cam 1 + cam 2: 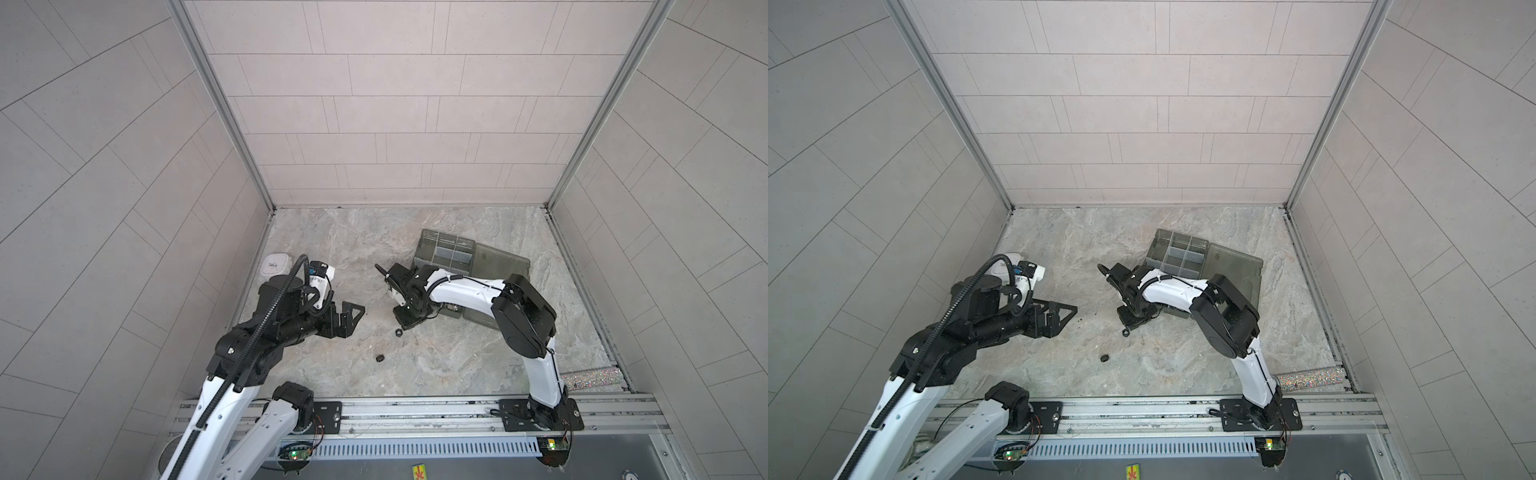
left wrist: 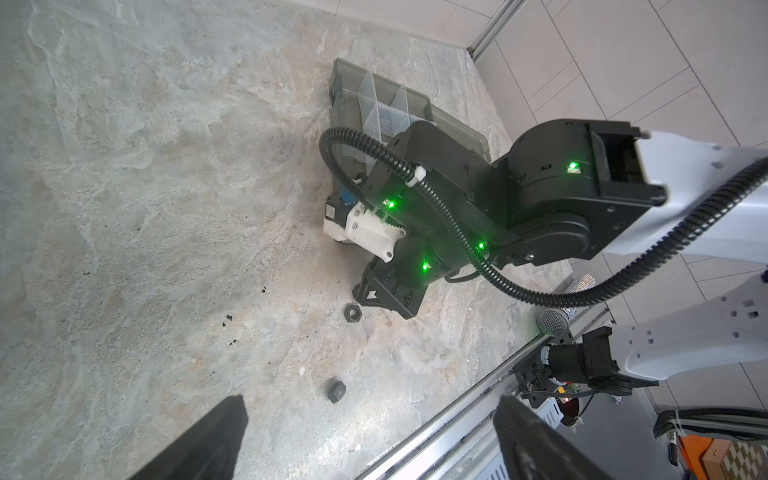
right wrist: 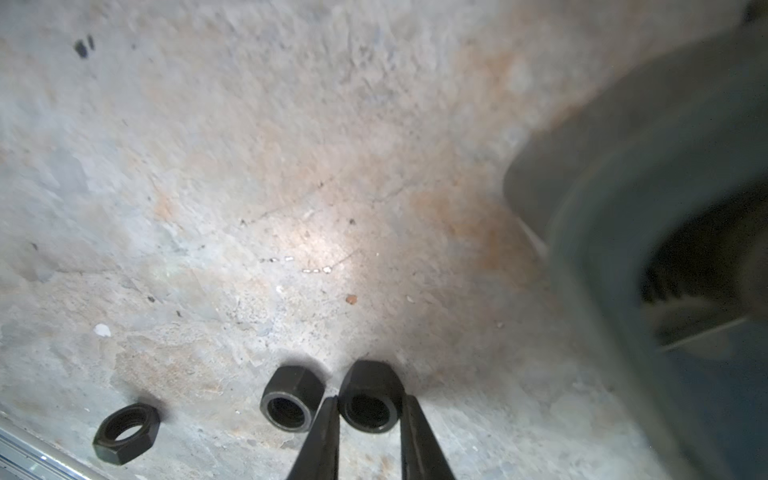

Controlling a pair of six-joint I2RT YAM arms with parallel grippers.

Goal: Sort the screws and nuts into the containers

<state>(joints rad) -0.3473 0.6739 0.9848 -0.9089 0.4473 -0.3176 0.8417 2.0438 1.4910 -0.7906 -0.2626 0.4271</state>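
Pale tiled walls close in on three sides of a marbled grey counter (image 1: 415, 374), which fills the lower middle of both top views. Two white-and-black arms reach in from the rail along the bottom edge. Right of centre sits the smoky organizer box (image 1: 424, 248), its lid (image 1: 503, 261) laid open flat beside it. Its containers (image 1: 1177, 245) are the small cells between pale dividers, and what lies in them is too small to tell. The right arm bends across the box's near end.

The left end effector (image 2: 370, 400) hangs left of centre above the counter, fingers wide apart, holding nothing. The right end effector (image 3: 370, 401) sits low at the counter just left of the box. At bottom centre of the right wrist view its fingers stand against opposite sides of one tall black nut (image 3: 370, 374), clamped on it as far as that view shows. A second tall nut (image 3: 292, 403) sits just beside the finger on the frame's left, and a thin hex nut (image 3: 126, 432) lies further off at lower left. In the top views that thin nut lies alone below centre.

The step in hand looks like the pick. It would go best with the grip firm on the flats and a straight lift, so the neighbour is not dragged. The nut should clear the box wall and be released low inside a nut cell.
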